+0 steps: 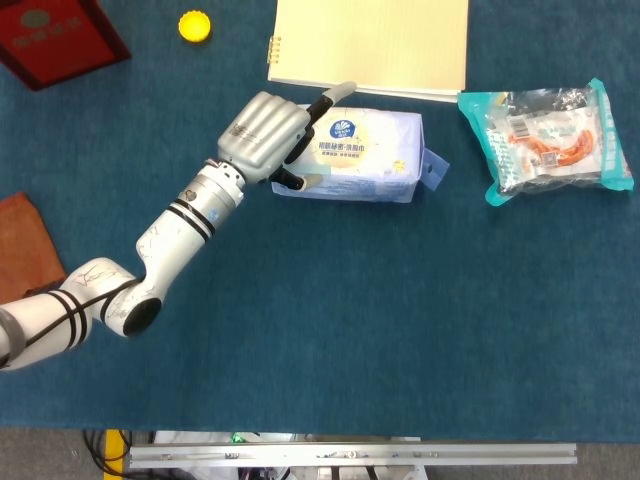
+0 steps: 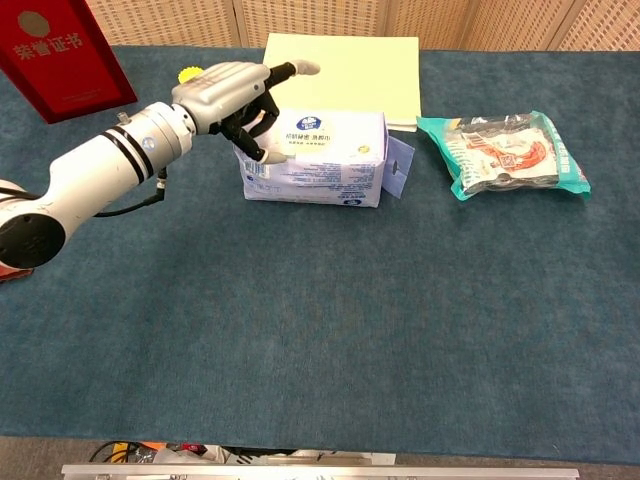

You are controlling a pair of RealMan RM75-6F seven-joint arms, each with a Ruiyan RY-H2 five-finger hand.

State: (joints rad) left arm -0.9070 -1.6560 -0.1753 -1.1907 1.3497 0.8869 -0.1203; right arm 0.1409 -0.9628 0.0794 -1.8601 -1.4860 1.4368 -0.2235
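One hand: my left hand [image 1: 265, 135] sits at the left end of the tissue pack [image 1: 365, 157], fingers curled onto it, one finger pointing straight out.
Grip: I cannot tell if it really holds the pack.
Pack: lies flat on the blue surface [image 1: 400, 320], just below the yellow notebook [image 1: 385, 40].
Snack bag [image 1: 550, 140]: well right of the pack.

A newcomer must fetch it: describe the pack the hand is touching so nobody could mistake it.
On the blue table, look just below the pale yellow notebook. The tissue pack lies there, the left hand resting on its end. Unlike the teal snack bag beside it, it is pale lilac and block-shaped.
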